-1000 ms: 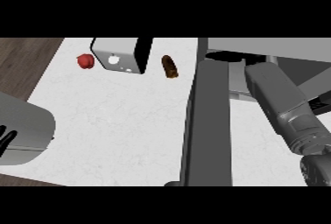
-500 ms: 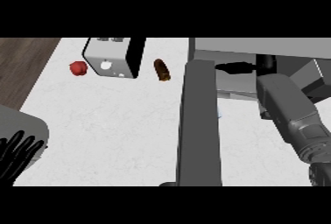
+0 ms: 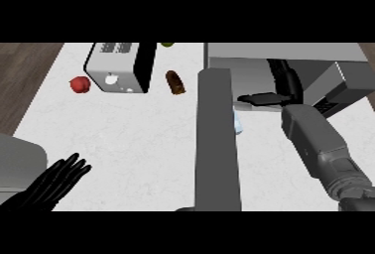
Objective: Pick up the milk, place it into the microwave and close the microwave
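Desk [image 3: 147,134] was white, faintly marbled, with dark wood floor [image 3: 26,84] showing along its left side. At the back left stood a toaster [image 3: 117,67], a red fruit [image 3: 80,84] just beside it on the left and a brown item [image 3: 175,82] near it on the right; a green bit [image 3: 167,44] showed at the top edge, too cut off to identify. Microwave [image 3: 293,62] sat at the back right with its door [image 3: 218,139] swung open, seen edge-on as a long grey slab running toward the lower edge. Milk [image 3: 237,121] was mostly hidden: only a pale blue-white sliver showed just right of the door, at the microwave's mouth; couldn't tell whether it rested inside or on the desk. Right forearm [image 3: 322,149] reached up toward the opening, and the right hand [image 3: 265,99] was a dark shape at the mouth, just above the milk; couldn't tell how its fingers were set. Left hand [image 3: 55,183] rested at the lower left, fingers straight and spread, holding nothing.
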You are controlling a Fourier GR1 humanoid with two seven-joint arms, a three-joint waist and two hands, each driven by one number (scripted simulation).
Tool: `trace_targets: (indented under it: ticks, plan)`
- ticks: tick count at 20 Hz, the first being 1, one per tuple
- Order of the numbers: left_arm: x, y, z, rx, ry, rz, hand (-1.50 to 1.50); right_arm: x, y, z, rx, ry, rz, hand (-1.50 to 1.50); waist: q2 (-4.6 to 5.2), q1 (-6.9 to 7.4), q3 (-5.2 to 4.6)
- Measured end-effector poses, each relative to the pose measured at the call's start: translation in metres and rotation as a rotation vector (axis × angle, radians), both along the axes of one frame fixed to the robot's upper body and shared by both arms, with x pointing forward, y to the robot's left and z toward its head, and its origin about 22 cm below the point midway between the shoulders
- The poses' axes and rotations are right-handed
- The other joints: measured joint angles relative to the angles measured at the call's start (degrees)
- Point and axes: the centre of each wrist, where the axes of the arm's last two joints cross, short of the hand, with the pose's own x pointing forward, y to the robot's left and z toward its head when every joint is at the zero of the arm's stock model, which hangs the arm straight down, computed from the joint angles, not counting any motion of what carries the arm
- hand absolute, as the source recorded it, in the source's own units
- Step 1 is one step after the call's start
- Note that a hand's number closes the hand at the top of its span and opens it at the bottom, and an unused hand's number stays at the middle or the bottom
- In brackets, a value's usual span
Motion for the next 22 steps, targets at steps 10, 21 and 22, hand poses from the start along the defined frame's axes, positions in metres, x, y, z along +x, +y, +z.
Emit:
trace_targets:
  ticks: [10,21,22]
  plan:
    - [0.027,-0.025,-0.025,0.068,0.010,-0.051,1.50,-0.059,0.013,-0.079,0.152,0.068,0.115,-1.50,-1.26,-2.79,-0.17]
    - [0.056,-0.066,-0.044,0.158,0.006,-0.076,1.50,-0.146,-0.024,-0.141,0.090,0.144,0.039,-1.50,-1.88,-5.13,-0.35]
    - [0.059,-0.070,-0.044,0.174,0.004,-0.079,1.50,-0.156,-0.031,-0.145,0.092,0.148,0.025,-1.50,-1.90,-5.33,-0.36]
